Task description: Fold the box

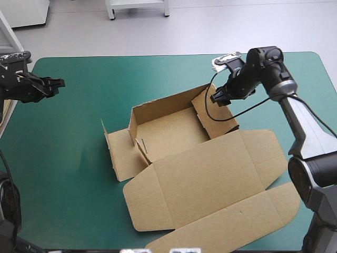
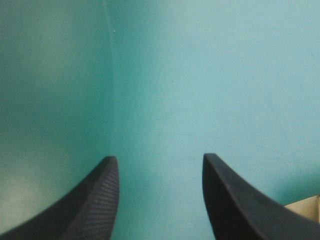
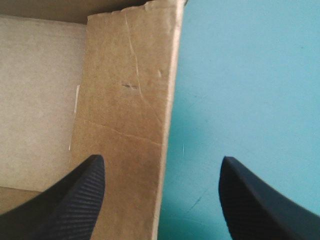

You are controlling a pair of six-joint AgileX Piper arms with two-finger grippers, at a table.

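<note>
My right gripper (image 3: 161, 160) is wide open and empty over the right flap (image 3: 125, 110) of the box (image 1: 168, 132), the flap's edge running lengthwise between the fingers (image 3: 75, 200). The box sits mid-table, lid (image 1: 210, 176) flat toward the near right. My left gripper (image 2: 160, 159), also open and empty, is well off over bare teal-green cover (image 1: 68, 158), far left.

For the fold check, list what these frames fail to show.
High view: half-folded brown cardboard box; nearest flap cut off by the picture's edge.
High view: black-fingered right gripper; contact with the box wall too small to judge.
Left wrist view: pale board corner, mostly behind a finger of the left gripper.
</note>
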